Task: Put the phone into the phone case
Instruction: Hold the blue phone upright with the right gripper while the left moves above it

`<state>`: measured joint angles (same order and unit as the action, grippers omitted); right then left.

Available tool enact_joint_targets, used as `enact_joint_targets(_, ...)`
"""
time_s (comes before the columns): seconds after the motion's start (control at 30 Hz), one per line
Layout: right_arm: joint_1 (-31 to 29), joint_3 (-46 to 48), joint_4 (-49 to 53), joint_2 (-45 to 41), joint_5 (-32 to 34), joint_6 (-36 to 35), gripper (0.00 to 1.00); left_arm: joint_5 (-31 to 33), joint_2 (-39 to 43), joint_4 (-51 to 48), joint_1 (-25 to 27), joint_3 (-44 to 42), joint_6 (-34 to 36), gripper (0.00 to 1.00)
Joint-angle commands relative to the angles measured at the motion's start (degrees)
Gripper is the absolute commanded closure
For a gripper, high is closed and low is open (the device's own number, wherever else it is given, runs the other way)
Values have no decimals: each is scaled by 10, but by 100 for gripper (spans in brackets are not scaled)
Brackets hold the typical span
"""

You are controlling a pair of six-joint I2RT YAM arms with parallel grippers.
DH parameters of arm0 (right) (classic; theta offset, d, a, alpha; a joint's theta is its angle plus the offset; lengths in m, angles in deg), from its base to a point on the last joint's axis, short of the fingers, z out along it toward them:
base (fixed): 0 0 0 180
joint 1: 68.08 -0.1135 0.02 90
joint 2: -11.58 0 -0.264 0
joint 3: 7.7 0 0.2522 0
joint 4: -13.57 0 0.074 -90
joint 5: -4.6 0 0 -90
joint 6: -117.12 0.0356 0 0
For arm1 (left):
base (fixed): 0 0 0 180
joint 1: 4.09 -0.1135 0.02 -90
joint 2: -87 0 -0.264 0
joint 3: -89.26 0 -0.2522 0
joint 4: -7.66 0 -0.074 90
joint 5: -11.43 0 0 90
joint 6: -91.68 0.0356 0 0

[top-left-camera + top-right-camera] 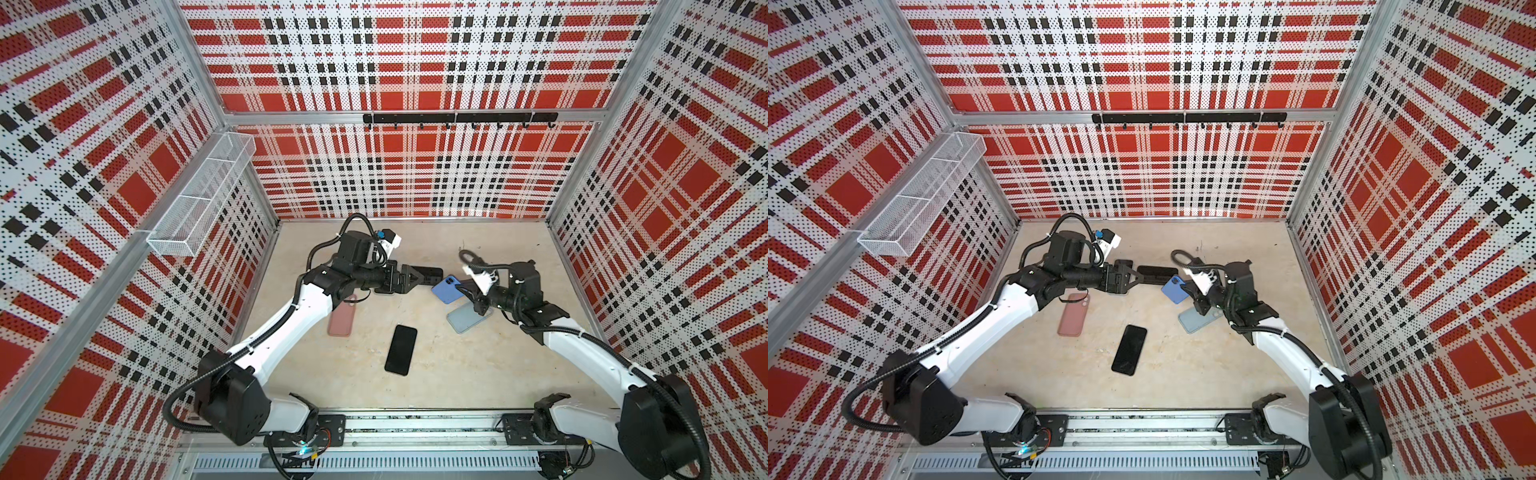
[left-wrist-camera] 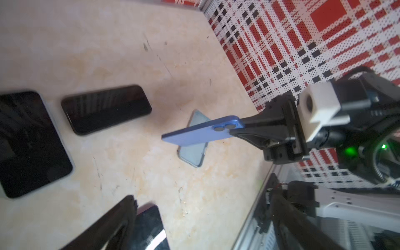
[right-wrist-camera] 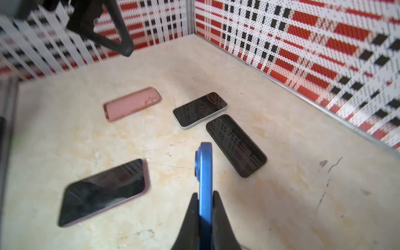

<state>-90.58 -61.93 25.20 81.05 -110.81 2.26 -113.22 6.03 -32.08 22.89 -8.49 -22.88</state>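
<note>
Pink case [image 1: 341, 321]: top end hid under L arm [image 1: 307, 309]. Pale case [image 1: 463, 322] partly hid by blue phone [image 1: 445, 289] & R gripper [image 1: 462, 291]. L wrist view: cased phone [image 2: 32, 142] cut off by edge, blurred.

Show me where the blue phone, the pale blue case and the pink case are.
blue phone [image 1: 446, 289], in a top view, middle of its back.
pale blue case [image 1: 462, 322], in a top view, the part clear of the arm.
pink case [image 3: 132, 104], right wrist view, its middle.
</note>
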Motion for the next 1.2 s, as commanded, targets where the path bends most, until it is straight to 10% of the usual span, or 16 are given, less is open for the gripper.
enact_joint_targets(0.0, -40, 11, -97, -10, 133, -214, 100, -70, -16, -4, -14, -15, -151, 7)
enact_joint_targets(0.3, -209, 100, -224, -21, 315, -428, 100, -104, -33, 204, -41, -103, -378, 10)
enact_joint_targets(1.17, -345, 139, -524, 51, 450, -557, 100, -80, -40, 381, -33, -163, -485, 24)
